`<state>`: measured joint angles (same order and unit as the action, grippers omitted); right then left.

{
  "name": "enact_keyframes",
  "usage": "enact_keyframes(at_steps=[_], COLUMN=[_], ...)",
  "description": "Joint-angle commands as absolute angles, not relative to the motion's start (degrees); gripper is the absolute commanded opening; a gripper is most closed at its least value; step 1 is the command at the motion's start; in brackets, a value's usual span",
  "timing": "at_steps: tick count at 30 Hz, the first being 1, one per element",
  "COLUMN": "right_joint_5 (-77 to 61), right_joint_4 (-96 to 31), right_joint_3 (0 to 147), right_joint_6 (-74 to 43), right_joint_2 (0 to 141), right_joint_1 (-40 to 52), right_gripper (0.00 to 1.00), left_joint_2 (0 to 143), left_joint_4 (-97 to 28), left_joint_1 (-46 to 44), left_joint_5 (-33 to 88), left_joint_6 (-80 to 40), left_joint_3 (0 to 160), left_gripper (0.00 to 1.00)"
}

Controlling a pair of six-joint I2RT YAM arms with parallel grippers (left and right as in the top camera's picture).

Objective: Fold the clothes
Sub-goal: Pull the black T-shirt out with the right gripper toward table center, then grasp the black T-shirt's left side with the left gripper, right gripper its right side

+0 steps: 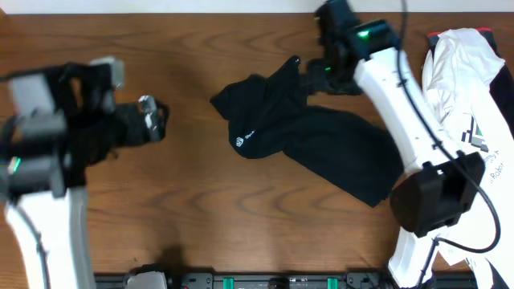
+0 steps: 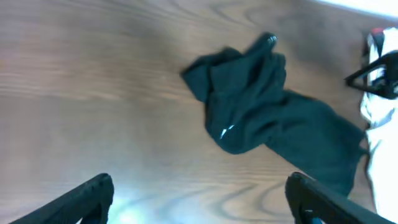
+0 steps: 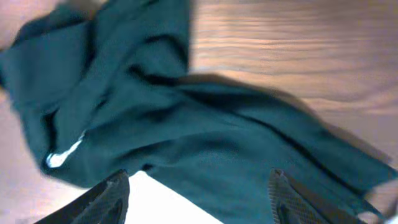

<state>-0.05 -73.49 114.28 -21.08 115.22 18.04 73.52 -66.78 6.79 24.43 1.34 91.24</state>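
Note:
The clothes, a black T-shirt (image 1: 321, 140), lie crumpled in a diagonal heap in the middle of the wooden table, with small white lettering (image 1: 243, 142) facing up on the left lobe. My right gripper (image 1: 310, 74) hovers over the shirt's far upper end. In the right wrist view its jaws (image 3: 199, 176) stand apart above the dark fabric (image 3: 186, 118), gripping nothing. My left gripper (image 1: 152, 119) is well to the left of the shirt, open over bare wood (image 2: 199, 182). From there the shirt (image 2: 261, 106) lies ahead and to the right.
A white garment with a green-and-black logo (image 1: 470, 88) lies bunched at the right edge of the table, partly under the right arm. It also shows at the right border of the left wrist view (image 2: 379, 118). Brown wood table (image 1: 201, 209) surrounds the shirt.

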Motion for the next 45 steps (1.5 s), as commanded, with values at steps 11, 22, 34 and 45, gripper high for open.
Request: enact_keyframes(at_steps=[11, 22, 34, 45], right_joint_5=[-7.5, -7.3, -6.2, -3.2], right_joint_4=[-79.6, -79.7, -80.0, -80.8], right_joint_3=[114.6, 114.6, 114.6, 111.9], right_joint_6=[-16.6, -18.0, -18.2, -18.2], right_joint_2=[114.3, 114.3, 114.3, 114.5], right_joint_1=[9.4, 9.4, 9.4, 9.5], right_gripper=[0.71, 0.73, 0.75, 0.83], left_joint_2=[105.9, 121.9, 113.5, 104.8], left_joint_4=[-47.3, -38.3, -48.1, -60.0], left_joint_1=[-9.1, -13.4, -11.6, -3.7], left_joint_5=[18.8, 14.1, -11.9, -19.2], left_joint_6=[4.1, 4.3, -6.7, -11.7], left_joint_3=[90.8, 90.8, 91.4, 91.2], left_gripper=[0.79, 0.51, 0.06, 0.06])
